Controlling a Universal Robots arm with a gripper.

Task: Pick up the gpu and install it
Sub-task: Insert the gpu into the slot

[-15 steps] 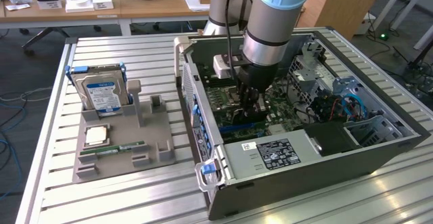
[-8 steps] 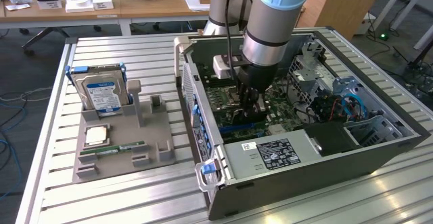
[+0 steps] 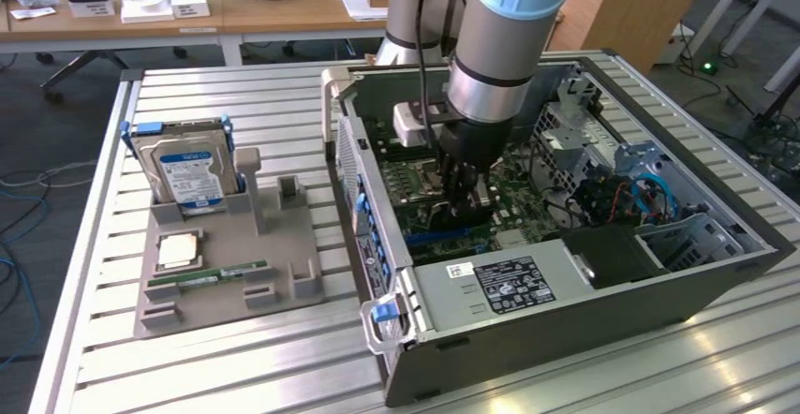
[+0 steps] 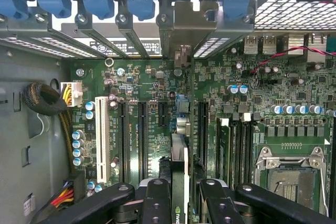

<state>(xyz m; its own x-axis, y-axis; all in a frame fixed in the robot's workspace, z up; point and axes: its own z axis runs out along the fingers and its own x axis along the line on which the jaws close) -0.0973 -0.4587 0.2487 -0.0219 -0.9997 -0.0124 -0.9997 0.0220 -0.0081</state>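
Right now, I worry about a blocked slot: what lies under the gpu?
Green motherboard with long dark slots to either side. The gpu, edge-on in the claw, hides the spot right below it, so that part cannot be checked.

The computer case [image 3: 600, 311] takes the exterior view's centre and right — the tray [image 3: 225, 297] lies beside it, at left. The hard drive [image 3: 187, 175] stands at the tray's upper end; inside the case the gripper [image 3: 466, 215] holds the gpu [image 4: 179, 192] over the motherboard [image 3: 407, 172].

The counter [image 3: 225, 105] is ribbed, brushed metal. The computer case [image 3: 563, 339] is matt grey sheet metal; the claw [image 4: 184, 188] is matt black.
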